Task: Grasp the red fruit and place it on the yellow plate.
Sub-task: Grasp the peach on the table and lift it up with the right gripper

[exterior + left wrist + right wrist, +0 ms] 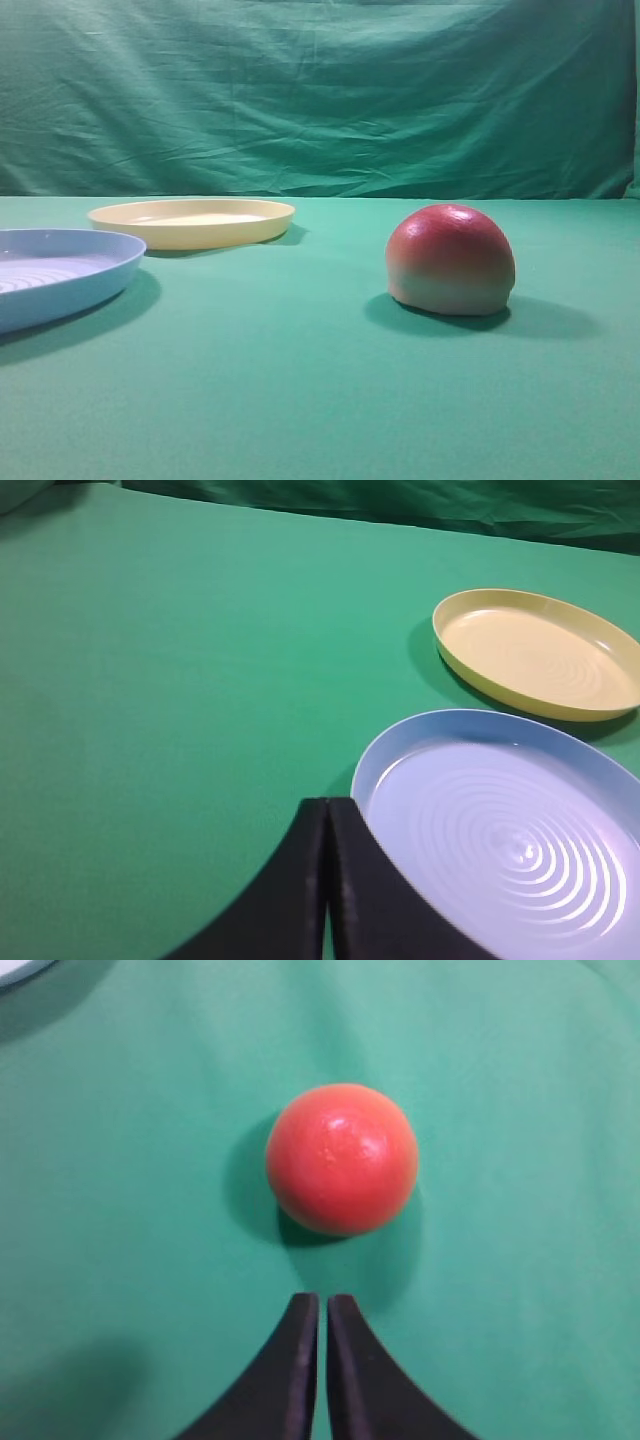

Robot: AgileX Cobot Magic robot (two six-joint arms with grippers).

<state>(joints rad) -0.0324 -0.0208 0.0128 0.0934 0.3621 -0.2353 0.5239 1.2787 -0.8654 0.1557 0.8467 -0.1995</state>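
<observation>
The red fruit (451,260) rests flat on the green cloth at the right, red on top and pale below; from above it shows as a round red dome (342,1157). The yellow plate (192,221) lies at the back left, empty, and appears in the left wrist view (535,652) too. My right gripper (323,1300) hovers above the cloth just short of the fruit, shut, holding nothing. My left gripper (328,803) is shut and empty beside the blue plate's rim. Neither gripper shows in the exterior high view.
A light blue ridged plate (60,275) sits at the front left, nearer than the yellow one; its rim (372,762) lies right beside my left fingers. A green cloth backdrop (320,90) hangs behind the table.
</observation>
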